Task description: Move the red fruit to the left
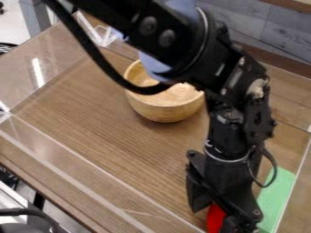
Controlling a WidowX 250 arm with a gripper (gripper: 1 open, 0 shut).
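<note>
The claw (219, 218) points straight down with its jaws spread wide, around the red fruit (215, 218) on the counter (85, 118). Just beside it is a green block (282, 193); farther off stands a wooden bowl (165, 100).

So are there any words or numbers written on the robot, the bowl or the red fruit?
None: no words or numbers can be read anywhere.
Robot arm: plain black, no label visible.
Bowl: bare wood.
Red fruit: mostly hidden by the tool.
</note>
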